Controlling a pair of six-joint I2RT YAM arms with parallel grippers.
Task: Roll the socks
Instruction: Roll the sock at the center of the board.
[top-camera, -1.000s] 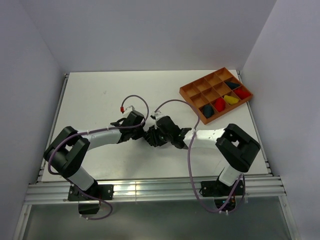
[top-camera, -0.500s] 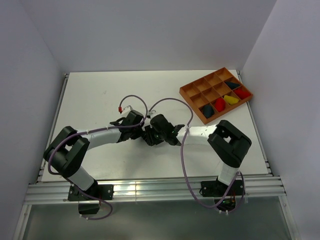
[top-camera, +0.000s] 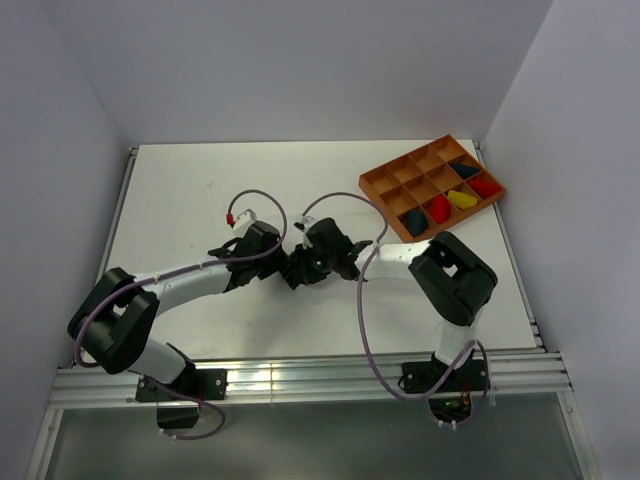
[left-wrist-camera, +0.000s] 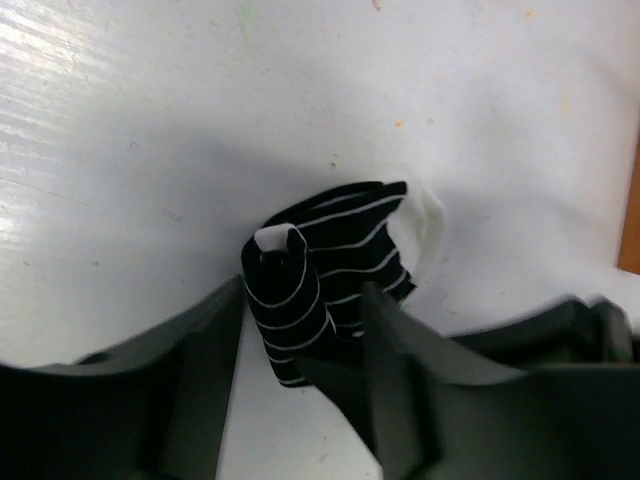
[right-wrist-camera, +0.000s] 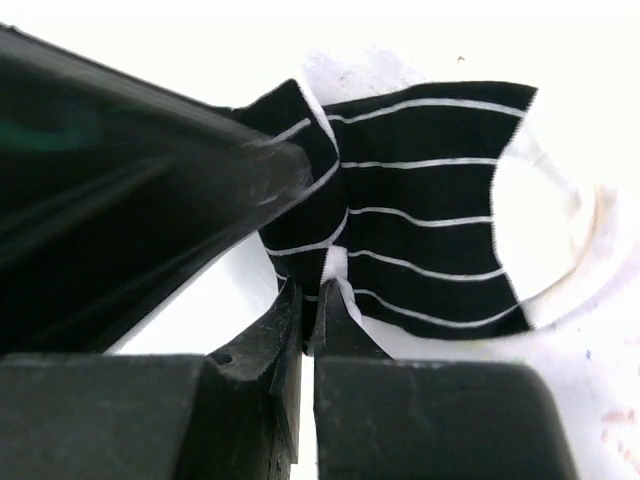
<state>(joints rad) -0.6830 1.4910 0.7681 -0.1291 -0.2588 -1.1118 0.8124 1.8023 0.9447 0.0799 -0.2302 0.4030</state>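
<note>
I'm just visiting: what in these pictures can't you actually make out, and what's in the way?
- Top view: the striped sock is almost entirely covered by the left gripper and right gripper.
- Top view: the bundles in the tray are too small to show any pattern.
- Right wrist view: a blurred black finger hides the sock's left part.
- Left wrist view: the sock's lower end disappears behind the fingers.

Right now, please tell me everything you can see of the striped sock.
The sock looks like knit fabric, black with thin white stripes and a white toe. It lies on the white table, one end rolled into a loose coil, the toe end flat. The right gripper is shut on its edge; the left gripper stands open astride the coil.
</note>
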